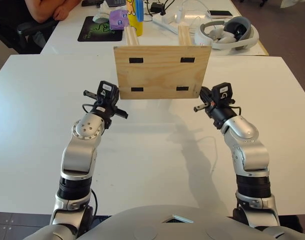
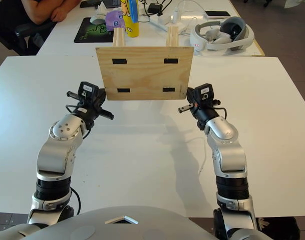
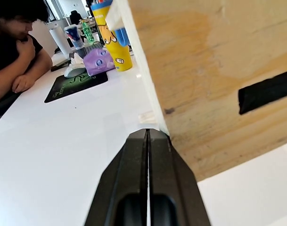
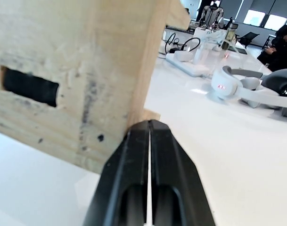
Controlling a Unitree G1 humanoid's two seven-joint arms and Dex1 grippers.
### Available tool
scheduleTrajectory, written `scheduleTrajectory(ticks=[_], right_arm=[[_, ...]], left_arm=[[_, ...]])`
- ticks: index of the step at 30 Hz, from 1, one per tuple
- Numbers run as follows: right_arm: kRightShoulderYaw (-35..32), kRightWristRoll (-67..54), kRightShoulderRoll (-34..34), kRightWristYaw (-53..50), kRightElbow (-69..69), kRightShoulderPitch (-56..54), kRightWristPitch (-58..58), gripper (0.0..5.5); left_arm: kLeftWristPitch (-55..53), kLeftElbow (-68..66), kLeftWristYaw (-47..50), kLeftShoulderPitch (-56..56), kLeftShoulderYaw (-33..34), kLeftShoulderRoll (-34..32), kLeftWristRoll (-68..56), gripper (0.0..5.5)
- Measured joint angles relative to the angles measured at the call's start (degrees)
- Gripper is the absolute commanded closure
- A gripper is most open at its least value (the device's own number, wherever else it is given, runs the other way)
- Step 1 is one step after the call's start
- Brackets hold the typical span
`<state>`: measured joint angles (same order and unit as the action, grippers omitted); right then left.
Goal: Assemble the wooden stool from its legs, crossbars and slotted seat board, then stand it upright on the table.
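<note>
Stool: held on its side above the table between the two grippers, seat board facing you, legs behind the board. Likely stiff, light, smooth wood. Left gripper and right gripper sit at the board's lower corners, fingers pressed together, pinching nothing. Take hold by the board's side edges.

Pale seat board, black slots
</note>
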<state>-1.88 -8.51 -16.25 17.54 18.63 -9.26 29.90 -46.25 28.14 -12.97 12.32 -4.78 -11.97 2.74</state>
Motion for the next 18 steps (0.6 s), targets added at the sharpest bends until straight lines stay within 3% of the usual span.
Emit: scheduleTrajectory(ticks=[18], right_arm=[[-3.53, -1.67, 0.65, -1.47, 5.55, -8.07, 5.67, 5.47]], left_arm=[[-6.10, 2.05, -0.02, 11.68, 5.32, 0.22, -3.26, 5.50]])
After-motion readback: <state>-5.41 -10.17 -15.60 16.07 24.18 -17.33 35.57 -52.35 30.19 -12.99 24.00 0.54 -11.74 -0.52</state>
